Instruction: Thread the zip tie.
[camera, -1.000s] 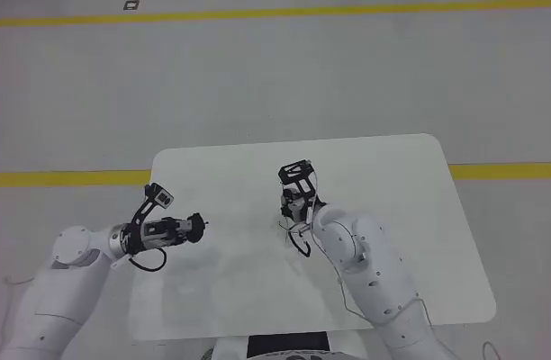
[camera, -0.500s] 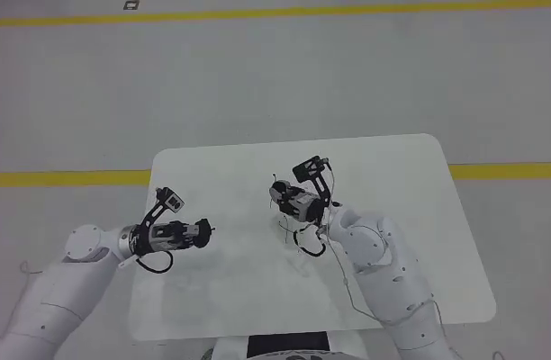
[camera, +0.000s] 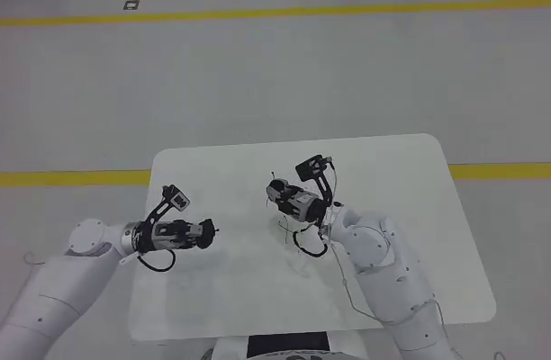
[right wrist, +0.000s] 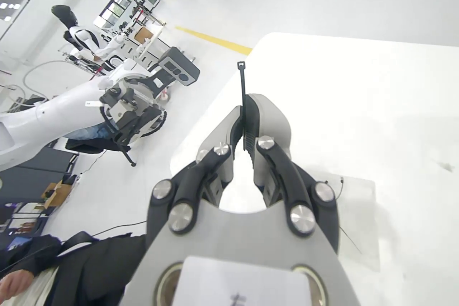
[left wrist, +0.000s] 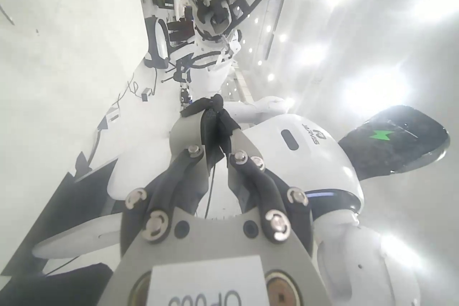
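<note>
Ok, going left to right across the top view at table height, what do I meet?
Left edge of the white rounded table → left gripper → right gripper, shut on the thin black plastic zip tie → the table's right edge.

Behind the left pincer [left wrist: 212, 128], a white label [left wrist: 204, 280] is showing only cut-off print. Behind the right pincer [right wrist: 247, 108], a second label [right wrist: 245, 280] is showing likewise.
</note>
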Available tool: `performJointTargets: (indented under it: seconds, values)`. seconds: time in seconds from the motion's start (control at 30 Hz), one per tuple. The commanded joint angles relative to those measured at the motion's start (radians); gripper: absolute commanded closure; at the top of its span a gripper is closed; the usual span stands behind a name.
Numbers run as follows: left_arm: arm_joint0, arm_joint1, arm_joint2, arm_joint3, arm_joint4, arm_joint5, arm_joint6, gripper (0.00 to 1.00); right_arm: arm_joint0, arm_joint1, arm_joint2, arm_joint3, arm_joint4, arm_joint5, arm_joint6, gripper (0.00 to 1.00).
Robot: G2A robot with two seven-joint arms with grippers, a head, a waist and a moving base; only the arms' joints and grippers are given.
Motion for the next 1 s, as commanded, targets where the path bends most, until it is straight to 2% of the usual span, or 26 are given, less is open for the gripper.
performJointTargets:
  seconds: [0.0, 0.1, 0.23, 0.33, 0.37, 0.7, 0.97]
  values:
    - [0.0, 0.0, 0.0, 0.0, 0.002, 0.001, 0.008, 1.0, 0.0, 0.0, 0.0, 0.0, 0.0, 0.0, 0.0, 1.0]
    - [0.003, -0.004, 0.007, 0.006, 0.025, 0.006, 0.041, 1.0, 0.0, 0.004, -0.001, 0.009, -0.003, 0.0, -0.038, 1.0]
    - [0.007, -0.01, 0.006, 0.045, -0.02, 0.001, 0.0, 1.0, 0.026, 0.021, -0.041, 0.012, 0.102, 0.0, -0.082, 1.0]
    - [0.012, -0.013, 0.018, 0.057, -0.048, 0.0, 0.0, 1.0, 0.045, 0.05, -0.075, 0.015, 0.16, 0.0, -0.113, 1.0]
    - [0.013, -0.013, 0.022, 0.059, -0.057, 0.0, 0.0, 1.0, 0.049, 0.061, -0.091, 0.014, 0.209, 0.0, -0.135, 1.0]
    - [0.009, -0.005, 0.046, 0.059, -0.132, 0.0, 0.0, 1.0, 0.123, 0.16, -0.225, -0.002, 0.429, 0.0, -0.149, 1.0]
    - [0.004, -0.002, 0.047, 0.054, -0.132, 0.0, 0.0, 1.0, 0.128, 0.166, -0.233, -0.003, 0.436, 0.0, -0.152, 1.0]
